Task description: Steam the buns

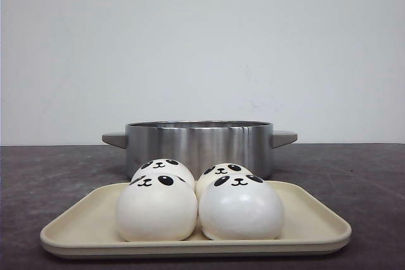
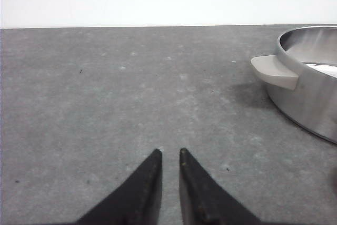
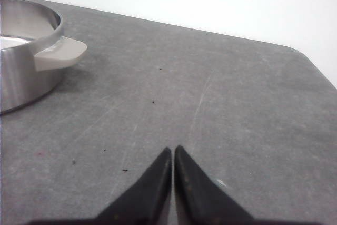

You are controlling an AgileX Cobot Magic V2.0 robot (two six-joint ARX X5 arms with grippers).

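Four white panda-faced buns sit close together on a beige tray point(image 1: 316, 220) at the table's front: front left point(image 1: 156, 212), front right point(image 1: 240, 212), back left point(image 1: 163, 167), back right point(image 1: 223, 171). A steel pot point(image 1: 199, 145) with grey handles stands right behind the tray. My left gripper point(image 2: 169, 151) is empty, its jaws nearly together with a narrow slit, over bare table left of the pot point(image 2: 310, 93). My right gripper point(image 3: 173, 148) is shut and empty over bare table right of the pot point(image 3: 23, 75). Neither gripper shows in the front view.
The dark grey tabletop point(image 1: 354, 169) runs to a white wall behind. The pot's left handle point(image 2: 275, 72) and right handle point(image 3: 59, 55) stick out sideways. The table's right edge point(image 3: 321, 72) shows in the right wrist view.
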